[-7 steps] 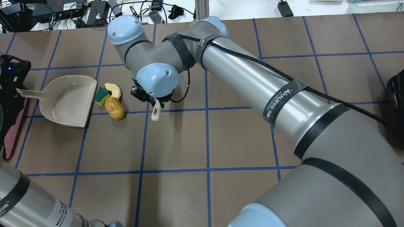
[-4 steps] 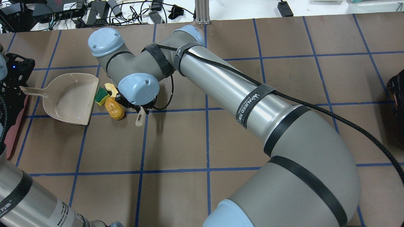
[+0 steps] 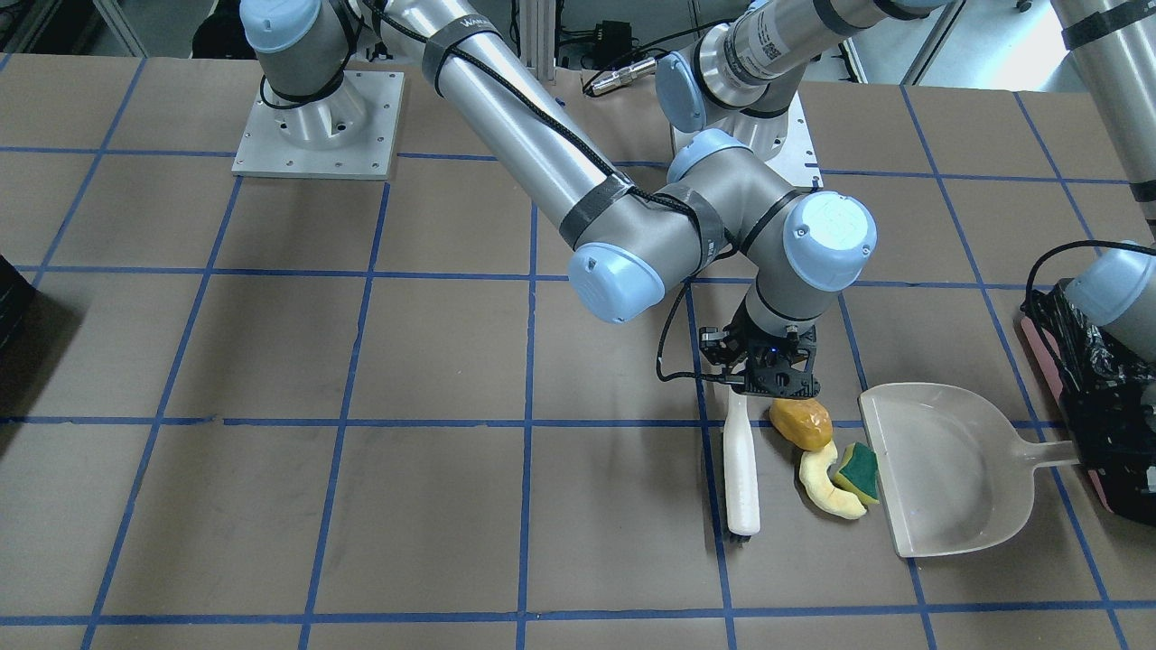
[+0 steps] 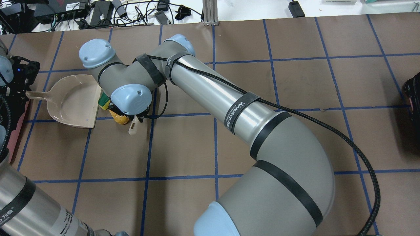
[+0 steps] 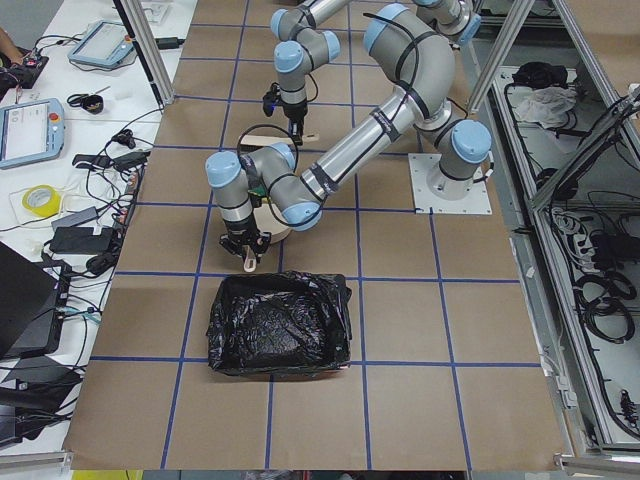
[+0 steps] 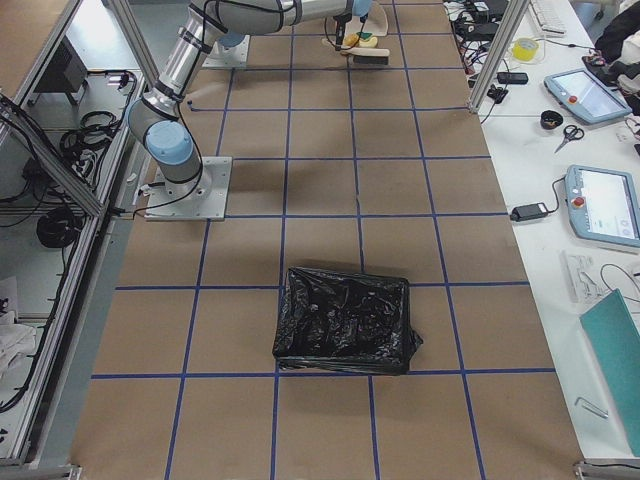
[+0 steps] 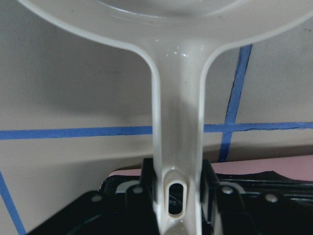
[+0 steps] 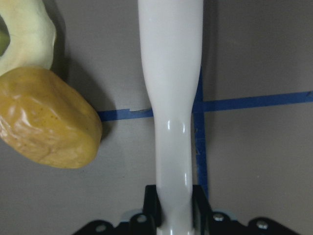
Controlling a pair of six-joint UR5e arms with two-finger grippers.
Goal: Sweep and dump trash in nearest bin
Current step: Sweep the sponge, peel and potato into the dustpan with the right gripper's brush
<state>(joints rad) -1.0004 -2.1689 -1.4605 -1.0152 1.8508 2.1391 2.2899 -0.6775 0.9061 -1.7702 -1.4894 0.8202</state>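
The right gripper (image 3: 766, 383) is pinched tight on the near end of the white brush (image 3: 742, 469), its fingers pressed against both sides of the slim handle; the brush's long axis runs straight out from the gripper, low along the table (image 3: 361, 506), with the dark bristle end farthest from the fingers; whether the bristles touch the paper cannot be told. All the trash lies off one flank of the brush, the flank that faces the dustpan (image 3: 957, 469); the yellow-orange lump (image 3: 800, 422) sits closest to the gripper end, just beside the handle with a narrow gap showing in the right wrist view; the pale crescent (image 3: 820, 483) lies farther along the brush's length, touching the lump; the green-and-yellow sponge wedge (image 3: 858, 469) is outermost from the brush, right at the dustpan's open lip. That lip runs roughly parallel to the brush, so the pieces are sandwiched between two near-parallel edges; the coming move probably calls for a broadside push, across the brush's axis rather than along it. The left gripper (image 7: 177, 183) is clamped on the dustpan's handle, holding the pan beyond the trash; the bin (image 3: 1079, 384) stands beyond that again, behind the left gripper, well clear of the brush.
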